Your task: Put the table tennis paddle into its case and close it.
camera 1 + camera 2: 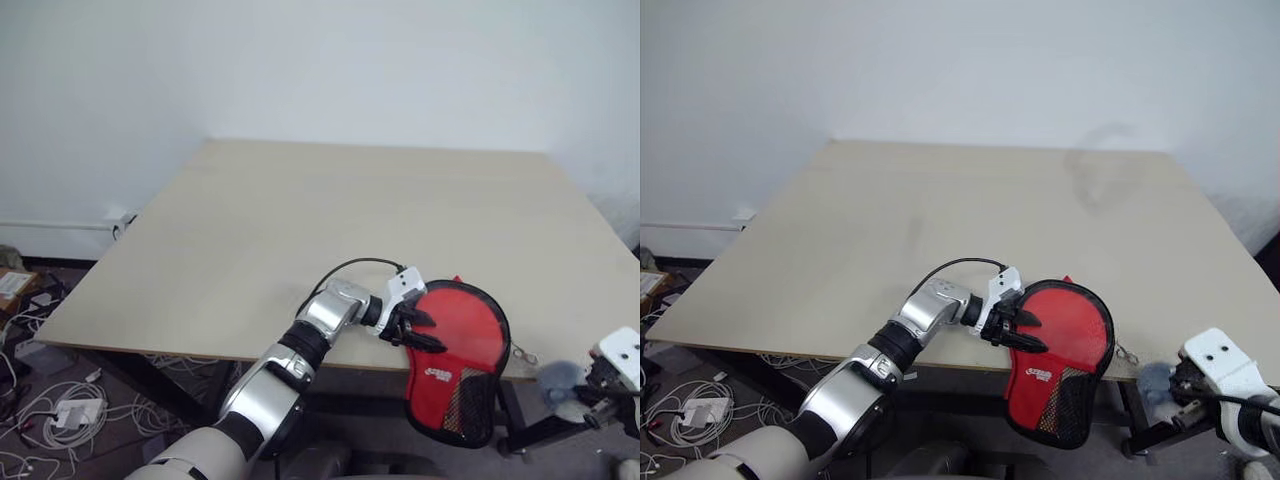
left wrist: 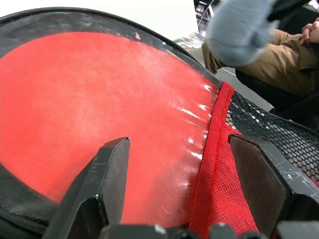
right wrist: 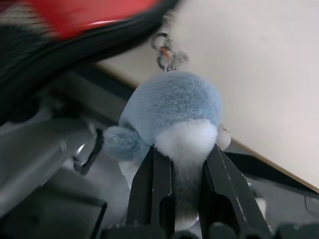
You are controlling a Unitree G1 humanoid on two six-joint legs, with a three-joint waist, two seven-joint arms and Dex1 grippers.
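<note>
Paddle: I see it inside case at table edge.
Left gripper: part open over case.
Right gripper: pinching plush charm.

A pale beige worktop stands against a white wall. On the floor under its left edge lie tangled white cables and a white power adapter. A fluffy grey-white plush charm hangs on a small metal clasp beside the worktop's near right edge. A person in tan trousers sits nearby.
</note>
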